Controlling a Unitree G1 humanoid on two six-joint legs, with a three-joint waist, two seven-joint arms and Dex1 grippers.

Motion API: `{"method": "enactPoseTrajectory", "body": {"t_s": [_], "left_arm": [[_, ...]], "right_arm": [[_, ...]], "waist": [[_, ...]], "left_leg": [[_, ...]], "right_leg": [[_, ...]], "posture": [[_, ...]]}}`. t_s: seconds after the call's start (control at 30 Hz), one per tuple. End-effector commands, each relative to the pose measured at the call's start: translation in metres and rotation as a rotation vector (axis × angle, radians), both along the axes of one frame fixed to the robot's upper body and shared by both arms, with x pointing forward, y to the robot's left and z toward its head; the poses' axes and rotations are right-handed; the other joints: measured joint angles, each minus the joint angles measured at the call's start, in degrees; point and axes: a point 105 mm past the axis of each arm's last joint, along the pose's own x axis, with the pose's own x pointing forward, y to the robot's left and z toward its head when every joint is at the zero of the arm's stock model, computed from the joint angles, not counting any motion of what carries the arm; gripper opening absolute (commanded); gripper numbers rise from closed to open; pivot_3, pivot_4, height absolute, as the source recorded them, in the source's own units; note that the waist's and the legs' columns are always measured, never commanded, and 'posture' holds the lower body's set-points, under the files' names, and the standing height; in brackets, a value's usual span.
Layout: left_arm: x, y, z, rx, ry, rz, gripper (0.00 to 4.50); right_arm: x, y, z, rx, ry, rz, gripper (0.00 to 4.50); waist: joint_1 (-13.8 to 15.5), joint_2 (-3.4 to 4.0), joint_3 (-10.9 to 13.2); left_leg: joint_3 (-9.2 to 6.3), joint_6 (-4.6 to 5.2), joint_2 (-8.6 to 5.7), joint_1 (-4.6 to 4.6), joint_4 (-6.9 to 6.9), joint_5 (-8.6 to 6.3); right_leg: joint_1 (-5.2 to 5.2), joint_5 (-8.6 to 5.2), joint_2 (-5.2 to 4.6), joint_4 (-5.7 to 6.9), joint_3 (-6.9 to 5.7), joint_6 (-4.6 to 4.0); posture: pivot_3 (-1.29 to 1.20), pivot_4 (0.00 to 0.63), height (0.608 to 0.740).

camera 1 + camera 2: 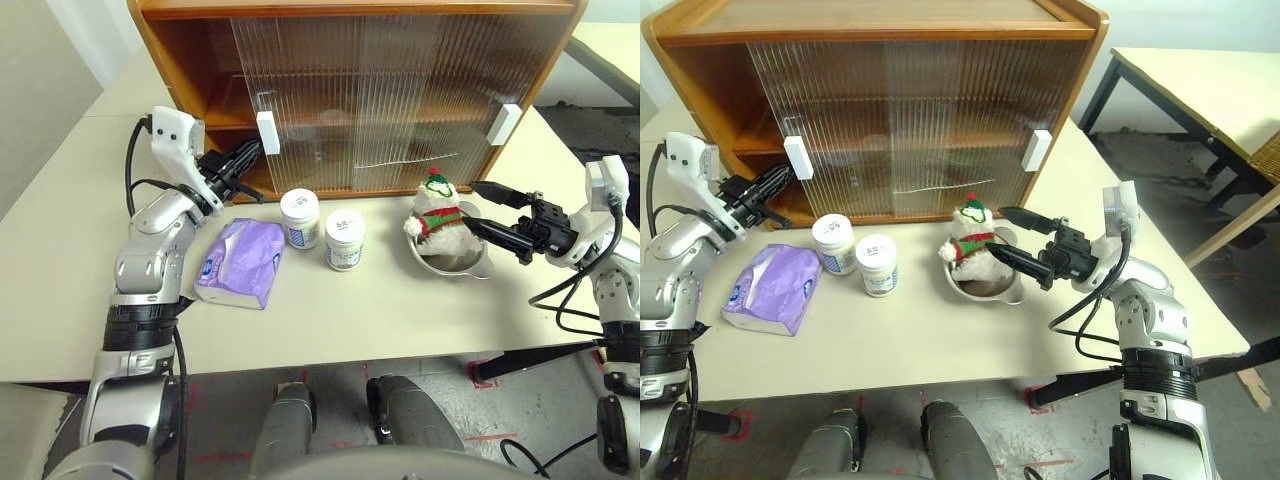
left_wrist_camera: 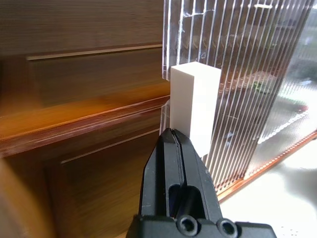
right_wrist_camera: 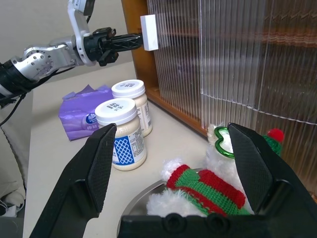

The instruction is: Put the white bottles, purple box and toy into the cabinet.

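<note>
Cabinet [image 1: 200, 60] door | left gripper [image 1: 252, 152] closed, empty, tips at white handle [image 1: 268, 132] | push squarely sideways | right gripper [image 1: 488, 207] wide open, empty, straddling snowman toy [image 1: 436, 212]

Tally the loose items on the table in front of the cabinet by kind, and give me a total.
White jars with blue labels: 2, one nearer the cabinet, one beside it
Purple tissue pack: 1
Plush snowman: 1
Steel bowl, under the snowman: 1
Total: 5
</note>
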Motion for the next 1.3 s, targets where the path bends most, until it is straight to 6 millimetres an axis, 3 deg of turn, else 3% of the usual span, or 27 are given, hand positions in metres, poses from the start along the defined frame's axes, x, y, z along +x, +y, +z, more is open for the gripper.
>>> {"method": "enactPoseTrajectory", "body": {"t_s": [0.03,0.4,0.6,0.7,1.07,1.3], "left_arm": [[0.002,-0.011,-0.003,0.009,0.008,-0.037,0.02],[0.005,-0.051,-0.014,0.019,0.032,-0.163,0.02],[0.007,-0.071,-0.018,-0.001,0.040,-0.211,0.02],[0.009,-0.076,-0.019,-0.001,0.044,-0.223,0.02],[0.015,-0.084,-0.015,0.023,0.034,-0.270,0.02],[0.007,-0.072,-0.015,0.023,0.031,-0.244,0.02]], "right_arm": [[-0.001,-0.002,0.001,-0.004,-0.009,-0.011,4.50],[-0.007,-0.003,0.005,0.015,-0.027,-0.023,4.50],[-0.016,0.004,0.016,0.081,-0.081,0.020,4.50],[-0.019,0.010,0.017,0.092,-0.088,0.033,4.50],[-0.020,0.013,0.011,0.063,-0.060,0.020,4.50],[-0.019,0.012,0.009,0.063,-0.052,0.014,4.50]], "waist": [[-0.10,0.01,-0.01],[-0.46,0.02,-0.01],[-0.99,0.02,-0.01],[-1.63,0.02,-0.01],[-3.50,0.03,-0.02],[-4.54,0.03,-0.02]], "left_leg": [[0.01,0.00,0.00,0.00,0.01,0.00],[0.04,0.02,-0.05,0.00,0.19,0.00],[0.06,0.05,-0.15,-0.02,0.35,-0.02],[0.07,0.06,-0.19,-0.02,0.41,-0.02],[0.07,0.08,-0.18,-0.05,0.44,-0.02],[0.12,0.12,-0.22,-0.10,0.43,-0.05]], "right_leg": [[0.00,0.01,0.00,0.00,0.00,0.00],[0.09,0.07,0.00,0.00,0.02,0.12],[0.17,0.01,0.00,-0.01,0.01,0.28],[0.20,-0.23,0.01,-0.02,0.01,0.72],[0.23,-0.23,0.00,-0.05,0.02,0.84],[0.22,-0.27,0.04,-0.13,0.01,0.90]], "posture": [[-0.22,0.089,0.740],[-0.24,0.100,0.740],[-0.27,0.101,0.740],[-0.27,0.101,0.740],[-0.30,0.102,0.740],[-0.29,0.100,0.740]]}}
